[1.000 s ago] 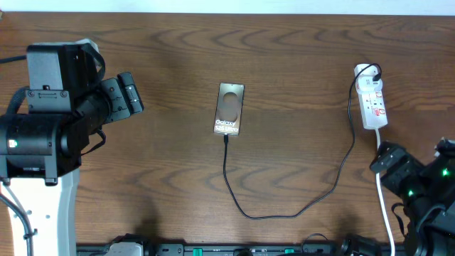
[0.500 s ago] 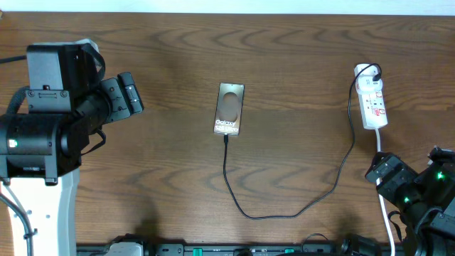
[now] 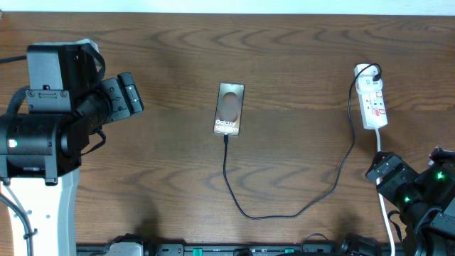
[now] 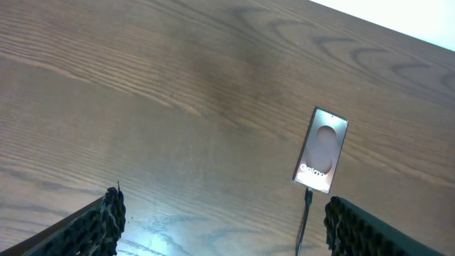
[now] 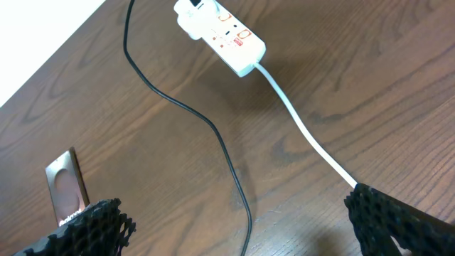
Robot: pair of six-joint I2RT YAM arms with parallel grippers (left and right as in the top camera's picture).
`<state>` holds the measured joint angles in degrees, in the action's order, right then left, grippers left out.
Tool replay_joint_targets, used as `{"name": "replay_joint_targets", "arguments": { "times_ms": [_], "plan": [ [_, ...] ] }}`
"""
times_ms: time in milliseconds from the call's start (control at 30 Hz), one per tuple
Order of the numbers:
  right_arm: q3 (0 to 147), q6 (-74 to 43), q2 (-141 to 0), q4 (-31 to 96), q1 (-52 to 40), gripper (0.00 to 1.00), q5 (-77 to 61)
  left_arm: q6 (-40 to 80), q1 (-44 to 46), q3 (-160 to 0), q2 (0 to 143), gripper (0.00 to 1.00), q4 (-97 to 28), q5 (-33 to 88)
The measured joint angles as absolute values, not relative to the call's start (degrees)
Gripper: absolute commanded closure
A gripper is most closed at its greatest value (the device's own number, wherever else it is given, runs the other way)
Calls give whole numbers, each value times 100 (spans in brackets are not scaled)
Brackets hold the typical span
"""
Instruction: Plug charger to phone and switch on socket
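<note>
The phone (image 3: pixel 229 109) lies flat mid-table, its white lettering facing up. The charger (image 3: pixel 284 213), a thin black cable, meets the phone's near edge with its tip (image 4: pixel 308 196), loops toward the front and climbs right to a black plug at the far end of the socket (image 3: pixel 372 104). My left gripper (image 3: pixel 132 94) hovers open, far left of the phone (image 4: pixel 321 150), with nothing between its fingers (image 4: pixel 105 222). My right gripper (image 3: pixel 384 171) is open just in front of the socket (image 5: pixel 220 30), above the socket's white cord; it holds nothing.
The socket's white cord (image 3: pixel 384 199) runs from the strip toward the front edge, passing under my right arm; it also shows in the right wrist view (image 5: pixel 306 128). The table's far edge meets a white wall. Dark equipment lines the front edge.
My right arm drew back slightly toward the front edge, away from the socket, then stopped. The left arm, phone, charger and socket stayed put.
</note>
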<state>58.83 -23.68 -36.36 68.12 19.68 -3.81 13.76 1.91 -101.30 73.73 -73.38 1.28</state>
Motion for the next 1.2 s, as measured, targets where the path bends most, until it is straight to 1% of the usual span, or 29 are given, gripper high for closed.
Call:
{"name": "replay_joint_targets", "arguments": {
  "times_ms": [767, 1067, 1200],
  "plan": [
    [5878, -2368, -3597, 6838, 1968, 1, -381, 1376, 191, -10130, 7373, 11, -7336, 128],
    [5876, -2366, -3094, 7028, 1964, 1, -272, 1376, 191, -10130, 7373, 11, -7338, 128],
    [5874, -2335, -2827, 7126, 1787, 1, -123, 1376, 191, -10130, 7373, 11, -7336, 128]
  ]
}}
